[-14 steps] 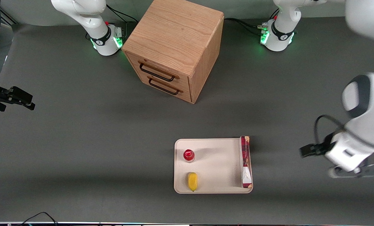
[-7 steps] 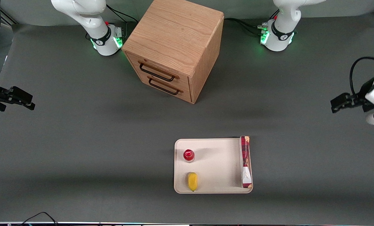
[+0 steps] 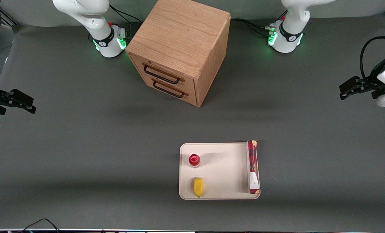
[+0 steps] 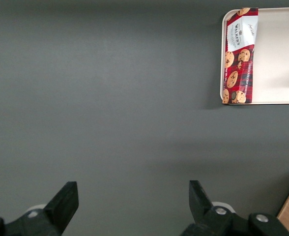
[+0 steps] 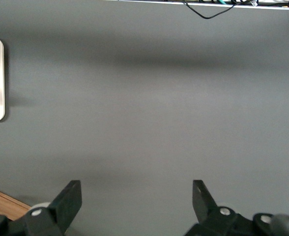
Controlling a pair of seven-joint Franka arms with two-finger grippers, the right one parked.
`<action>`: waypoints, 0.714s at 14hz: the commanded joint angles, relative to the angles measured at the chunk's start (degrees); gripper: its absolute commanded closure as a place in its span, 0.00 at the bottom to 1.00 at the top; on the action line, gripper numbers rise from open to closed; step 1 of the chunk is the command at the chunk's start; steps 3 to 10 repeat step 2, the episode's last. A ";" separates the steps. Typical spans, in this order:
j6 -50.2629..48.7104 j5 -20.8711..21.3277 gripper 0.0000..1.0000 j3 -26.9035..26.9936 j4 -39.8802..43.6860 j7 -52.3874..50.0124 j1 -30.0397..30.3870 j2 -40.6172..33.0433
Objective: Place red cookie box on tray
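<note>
Tool (image 3: 344, 92) has withdrawn slightly farther from the tray (image 3: 218, 168) since the previous frame, fingers wide apart, empty. Box (image 3: 252, 166) lies on tray, well apart from tool.

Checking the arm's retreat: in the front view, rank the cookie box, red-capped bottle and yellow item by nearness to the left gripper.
From the open left gripper, at the working arm's end:
1. Red cookie box, along the tray edge.
2. Red-capped bottle, on the tray.
3. Yellow item, nearest the camera.
</note>
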 commanded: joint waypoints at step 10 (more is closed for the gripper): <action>0.42 -2.44 0.00 -0.02 -1.69 1.49 0.70 -1.59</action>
